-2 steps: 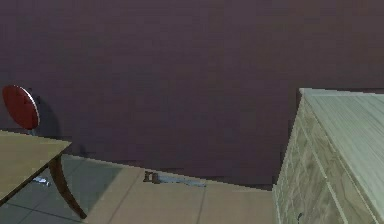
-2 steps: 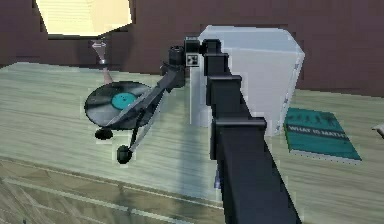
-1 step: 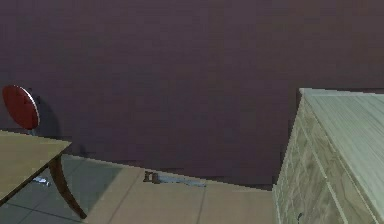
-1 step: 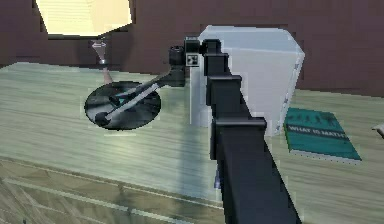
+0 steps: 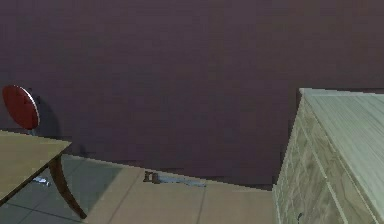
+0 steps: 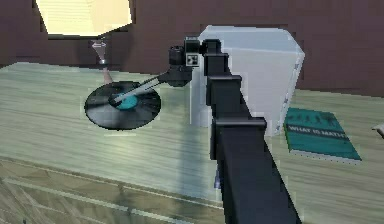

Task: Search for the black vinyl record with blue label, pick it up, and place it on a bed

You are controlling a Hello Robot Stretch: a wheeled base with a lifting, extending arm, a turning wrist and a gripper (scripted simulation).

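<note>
Where our arm point(image 6: 240, 150) reaches across the tabletop point(image 6: 50, 140), we see a lamp point(image 6: 98, 50) left of the gripper point(image 6: 135, 93), the black vinyl record point(image 6: 108, 113) lying flat at its fingers point(image 6: 150, 87), a white box point(image 6: 255, 75) just right, a green book point(image 6: 320, 135) farther right. We cannot tell whether the gripper holds anything.

Pale wood dresser top point(image 6: 55, 135): black record point(image 6: 103, 111), lamp point(image 6: 86, 16), white box point(image 6: 265, 70), green book point(image 6: 320, 136).
</note>
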